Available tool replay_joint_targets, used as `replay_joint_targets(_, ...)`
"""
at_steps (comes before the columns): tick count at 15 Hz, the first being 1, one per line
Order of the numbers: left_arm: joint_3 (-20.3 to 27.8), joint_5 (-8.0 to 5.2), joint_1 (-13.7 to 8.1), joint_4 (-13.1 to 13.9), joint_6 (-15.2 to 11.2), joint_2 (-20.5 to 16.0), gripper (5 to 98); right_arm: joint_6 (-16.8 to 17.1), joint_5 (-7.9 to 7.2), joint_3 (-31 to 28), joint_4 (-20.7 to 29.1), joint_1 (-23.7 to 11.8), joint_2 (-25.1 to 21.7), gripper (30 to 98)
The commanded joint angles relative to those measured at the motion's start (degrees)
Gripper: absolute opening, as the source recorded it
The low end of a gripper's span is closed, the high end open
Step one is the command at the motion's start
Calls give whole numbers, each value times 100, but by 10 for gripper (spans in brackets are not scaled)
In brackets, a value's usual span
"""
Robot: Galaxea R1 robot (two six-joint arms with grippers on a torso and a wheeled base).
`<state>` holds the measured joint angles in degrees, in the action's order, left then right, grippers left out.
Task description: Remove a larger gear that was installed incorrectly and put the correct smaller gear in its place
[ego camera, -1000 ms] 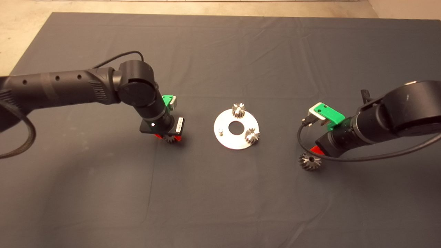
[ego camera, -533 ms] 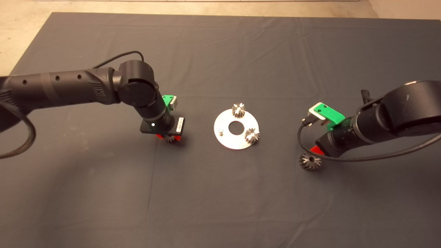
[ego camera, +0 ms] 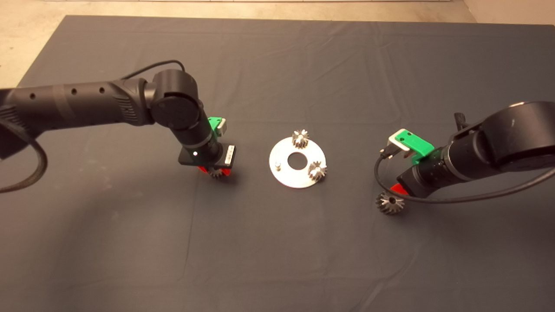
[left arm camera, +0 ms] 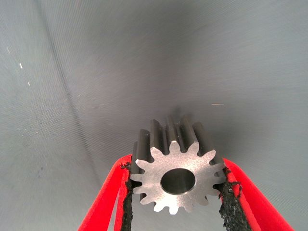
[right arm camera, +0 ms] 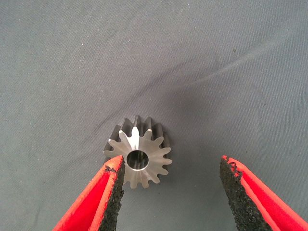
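Note:
My left gripper is left of the round silver plate, shut on the smaller gear. In the left wrist view the bright smaller gear sits clamped between both black pads, its hole facing the camera. The larger gear, dark grey, lies on the mat right of the plate. My right gripper hovers over it. The right wrist view shows that gripper open, with the larger gear lying near one finger and not gripped.
Two small silver gears stand on the plate's far and right sides. A bare short peg rises on the plate's left side, beside its centre hole. The dark mat is wrinkled; floor shows past its far edge.
The left arm has shifted slightly to the right, towards the plate, carrying the smaller gear. The right arm and the larger gear have not moved.

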<state>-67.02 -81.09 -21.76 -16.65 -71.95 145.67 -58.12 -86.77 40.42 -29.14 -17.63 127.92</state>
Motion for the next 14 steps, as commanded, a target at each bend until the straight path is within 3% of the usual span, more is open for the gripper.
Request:
replay_joint_targets(1, 77, -478, -617, 434, -390, 414, 379, -23, 0, -142, 31, -110, -42, 530)
replay_joint_targets(3, 77, -478, -726, 443, -416, 495, 378, -23, 2, -142, 39, -120, -219, 530)
replay_joint_targets(10, 42, -478, -795, 443, -1171, 1135, 378, -23, 2, -177, 40, -145, -324, 530)
replay_joint_targets(14, -213, -487, -795, 426, -1268, 1439, 378, -23, 2, -177, 48, -171, -324, 530)
